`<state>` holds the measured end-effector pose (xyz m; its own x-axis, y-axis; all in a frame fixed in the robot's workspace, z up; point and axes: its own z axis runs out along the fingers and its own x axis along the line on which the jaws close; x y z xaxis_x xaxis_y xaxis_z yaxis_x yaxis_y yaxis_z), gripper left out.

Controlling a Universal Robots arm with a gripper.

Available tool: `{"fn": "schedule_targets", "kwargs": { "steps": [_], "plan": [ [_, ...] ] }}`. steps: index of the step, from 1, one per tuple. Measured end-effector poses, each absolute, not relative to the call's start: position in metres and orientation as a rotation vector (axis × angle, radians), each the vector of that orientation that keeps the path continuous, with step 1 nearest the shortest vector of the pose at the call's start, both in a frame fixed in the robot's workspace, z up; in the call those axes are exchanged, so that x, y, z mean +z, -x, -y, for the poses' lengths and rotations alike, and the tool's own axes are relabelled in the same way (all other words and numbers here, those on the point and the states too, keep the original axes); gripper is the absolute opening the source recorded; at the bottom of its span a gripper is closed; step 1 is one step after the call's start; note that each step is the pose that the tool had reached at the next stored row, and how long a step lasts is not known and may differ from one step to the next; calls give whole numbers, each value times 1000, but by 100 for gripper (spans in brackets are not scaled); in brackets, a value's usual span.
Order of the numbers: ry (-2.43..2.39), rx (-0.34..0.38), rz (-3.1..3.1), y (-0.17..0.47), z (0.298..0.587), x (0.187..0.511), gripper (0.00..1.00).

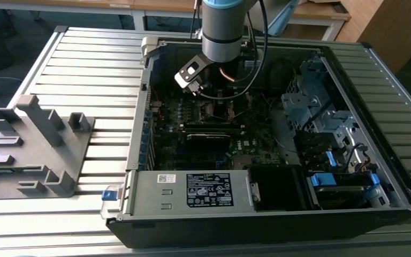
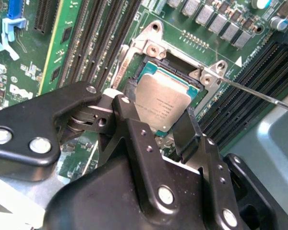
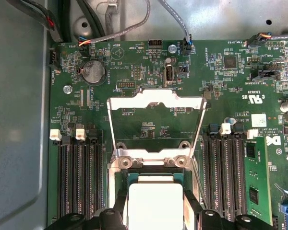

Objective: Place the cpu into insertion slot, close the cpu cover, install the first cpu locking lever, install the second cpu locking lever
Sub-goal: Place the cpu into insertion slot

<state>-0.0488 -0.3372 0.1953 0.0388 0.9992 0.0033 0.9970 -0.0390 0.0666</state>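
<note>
The gripper point(image 2: 159, 106) clasped the cpu point(image 2: 165, 98) by two opposite edges, its fingers point(image 2: 186, 129) pressed against the chip as it sat low in the insertion slot point(image 2: 175, 64). Beyond it, the cpu cover point(image 3: 156, 98) stood swung open over the green motherboard point(image 3: 149, 62), inside the open computer case point(image 1: 137, 134).

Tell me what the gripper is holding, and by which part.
The gripper holds the cpu by two opposite edges, at the insertion slot.
</note>
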Motion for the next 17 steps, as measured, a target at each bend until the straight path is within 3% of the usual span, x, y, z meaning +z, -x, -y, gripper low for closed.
{"fn": "schedule_targets", "kwargs": {
  "steps": [17],
  "plan": [
    [-2208,76,-2170,49,337,194,54]
  ]
}}
